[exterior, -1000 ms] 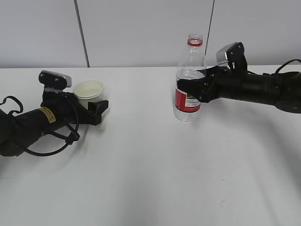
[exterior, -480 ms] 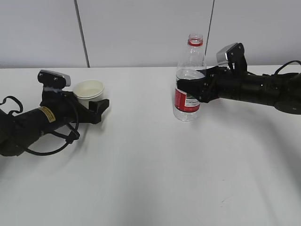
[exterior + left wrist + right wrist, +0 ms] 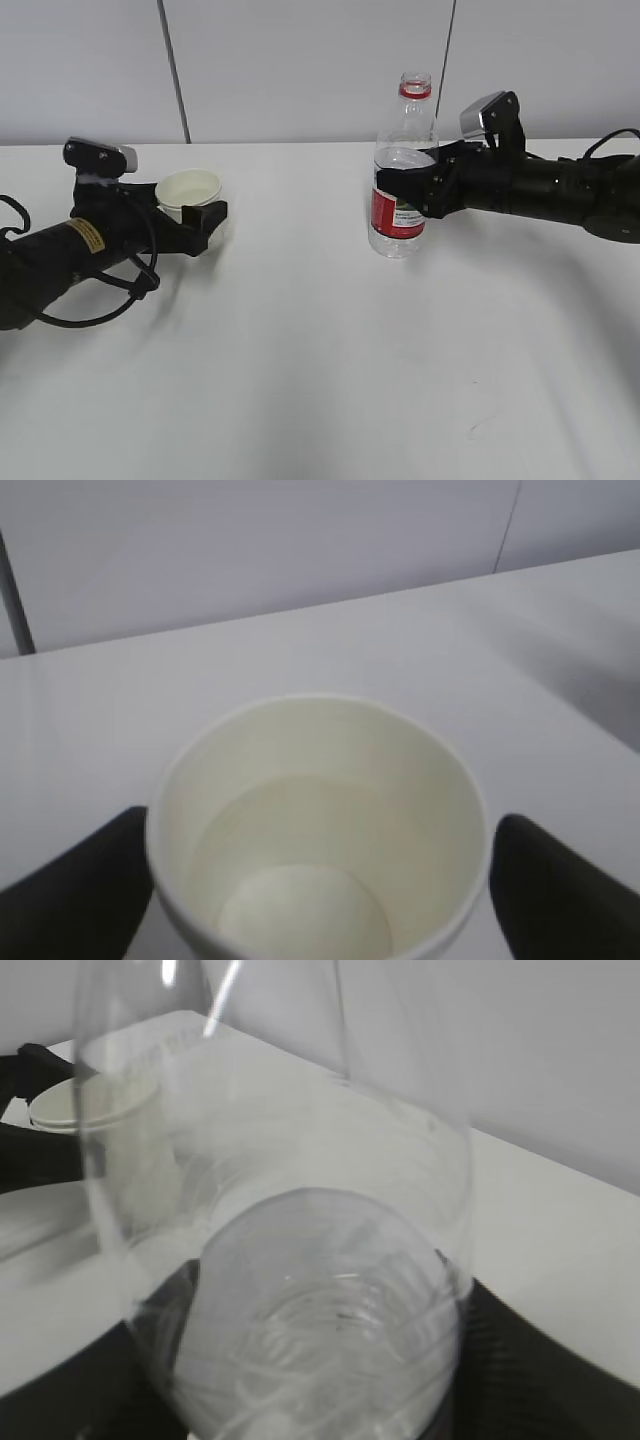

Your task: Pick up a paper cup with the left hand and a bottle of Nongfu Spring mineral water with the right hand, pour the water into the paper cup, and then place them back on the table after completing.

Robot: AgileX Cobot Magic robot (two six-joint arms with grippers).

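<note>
The white paper cup (image 3: 188, 188) stands upright on the white table (image 3: 320, 370) at the left. My left gripper (image 3: 197, 207), on the yellow-labelled arm, is open with a finger either side of the cup. In the left wrist view the cup (image 3: 320, 810) fills the frame between the fingertips (image 3: 85, 880); there is a small gap on the right side, and a faint ring inside suggests clear water. The uncapped Nongfu Spring bottle (image 3: 405, 125) with its red label stands upright on the table. My right gripper (image 3: 402, 190) is shut on its middle. The bottle (image 3: 300, 1210) fills the right wrist view.
A grey panelled wall (image 3: 300, 60) runs behind the table. Black cables (image 3: 90, 300) loop beside the left arm. The cup also shows in the right wrist view (image 3: 95, 1105), far left. White tabletop lies between the cup and the bottle.
The left arm has drawn back to the left while the cup stayed in place. The right arm and the bottle have not moved.
</note>
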